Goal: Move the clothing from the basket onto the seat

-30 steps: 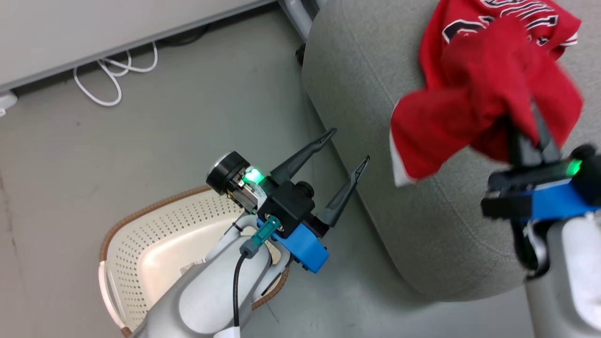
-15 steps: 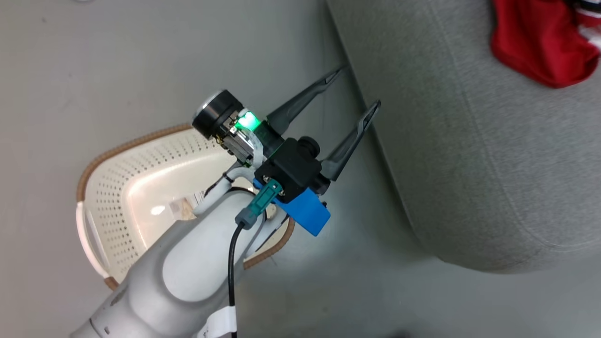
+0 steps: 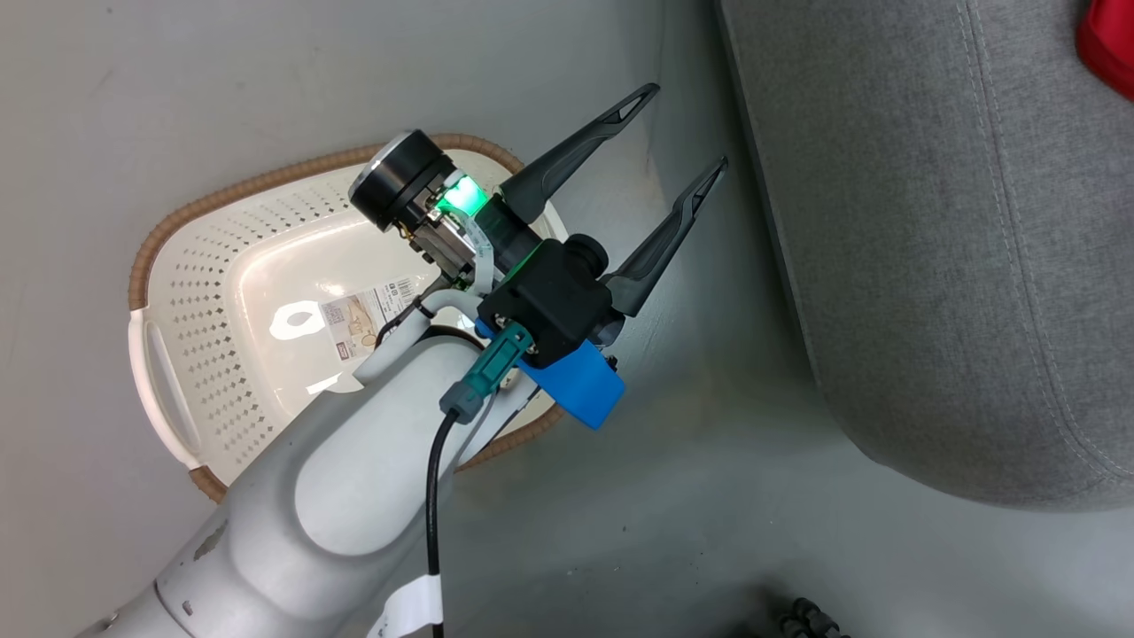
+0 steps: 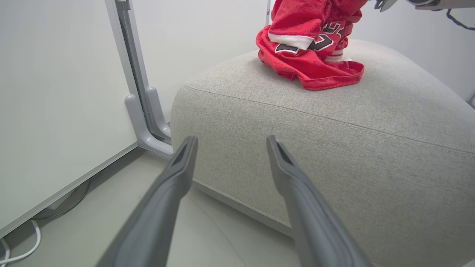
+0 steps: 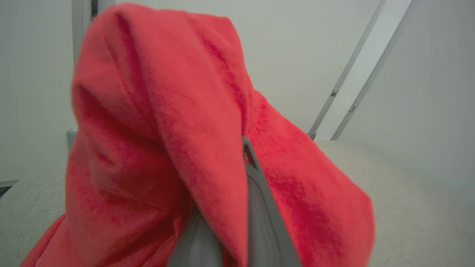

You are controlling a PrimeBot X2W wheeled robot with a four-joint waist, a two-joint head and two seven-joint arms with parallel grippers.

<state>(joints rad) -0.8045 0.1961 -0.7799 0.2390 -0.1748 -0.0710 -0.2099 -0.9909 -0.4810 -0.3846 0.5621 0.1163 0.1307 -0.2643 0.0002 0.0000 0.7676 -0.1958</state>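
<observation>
From my head camera, my left gripper (image 3: pixel 687 126) hangs with fingers spread wide at twelve o'clock, between the cream perforated plastic basket with brown woven rim (image 3: pixel 177 266) at nine and the big light-grey fabric seat cushion (image 3: pixel 930 266) at three. My left wrist camera adds a red jersey with black-and-white lettering (image 4: pixel 308 48), heaped on that cushion's top at one o'clock. My right wrist camera shows my right gripper (image 5: pixel 245 148) pressed together, pinching a plain soft red garment (image 5: pixel 167 129) that drapes over its fingers.
</observation>
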